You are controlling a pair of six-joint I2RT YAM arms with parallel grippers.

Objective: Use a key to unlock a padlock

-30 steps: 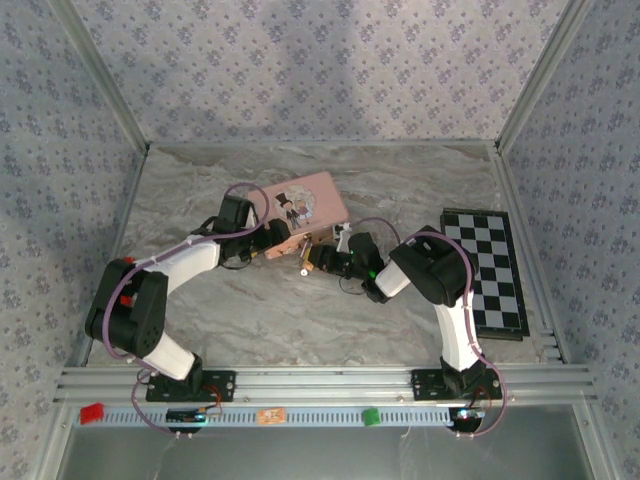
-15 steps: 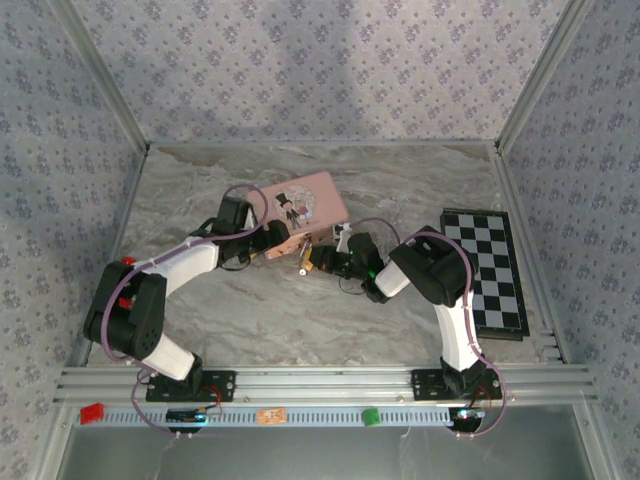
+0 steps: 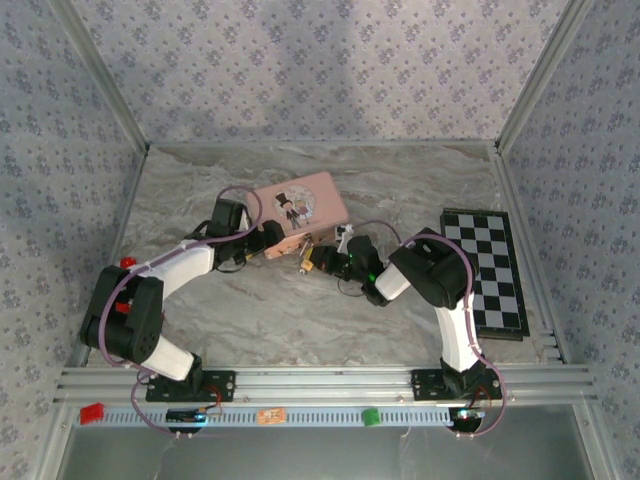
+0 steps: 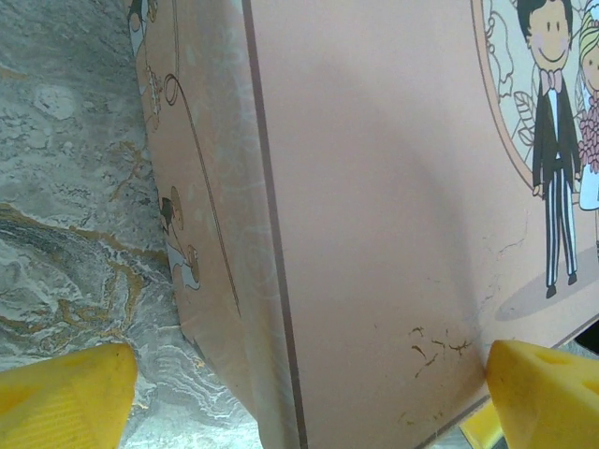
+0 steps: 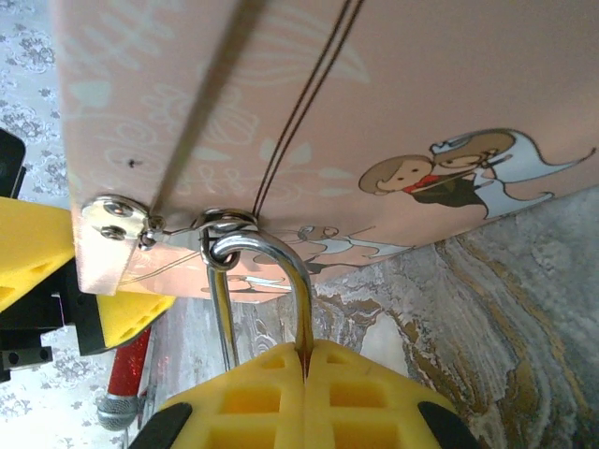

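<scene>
**Right claw has the little lock**

My right claw is squeezed tight on the padlock. The lock's silver loop sticks straight out from the claw and hooks through the ring on the pink tin. So the lock points right at the tin's side. My left claw is wide open around the tin's corner. I think the right arm is much nearer the lock.

Left claw spread wide, right claw pinched shut on padlock
</scene>
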